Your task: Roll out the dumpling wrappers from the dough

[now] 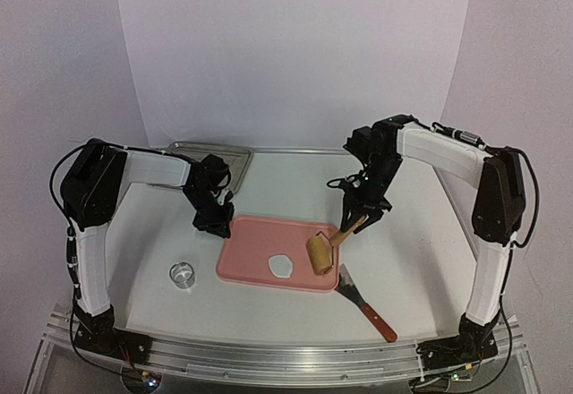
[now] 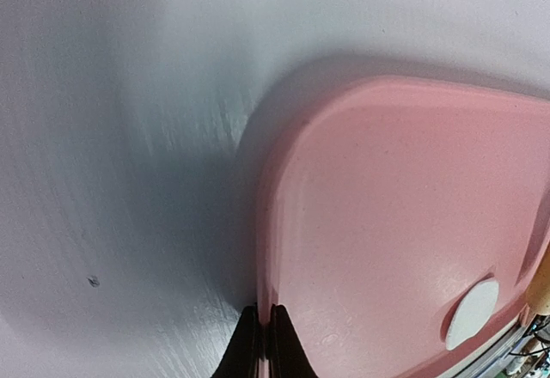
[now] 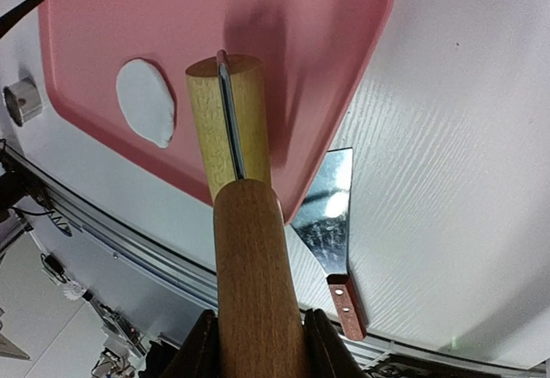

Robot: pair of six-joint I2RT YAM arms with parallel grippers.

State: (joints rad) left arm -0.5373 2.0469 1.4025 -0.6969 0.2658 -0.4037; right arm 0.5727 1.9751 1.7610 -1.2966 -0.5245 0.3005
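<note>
One thin flat white disc of dough, a dumpling wrapper (image 1: 283, 265) (image 3: 144, 101) (image 2: 471, 313), lies on the pink tray (image 1: 255, 249) near its front edge. My right gripper (image 1: 358, 217) (image 3: 258, 344) is shut on the brown handle (image 3: 253, 258) of a wooden roller. The roller's pale barrel (image 1: 320, 252) (image 3: 228, 120) is over the tray's right part, just right of the disc and apart from it. Whether the barrel touches the tray I cannot tell. My left gripper (image 1: 215, 224) (image 2: 263, 344) is shut on the tray's rim (image 2: 265, 249) at its far left corner.
A small metal ring cutter (image 1: 183, 274) (image 3: 21, 103) stands on the table left of the tray. A metal scraper with a red handle (image 1: 363, 304) (image 3: 331, 215) lies off the tray's front right corner. A steel tray (image 1: 210, 154) sits at the back left.
</note>
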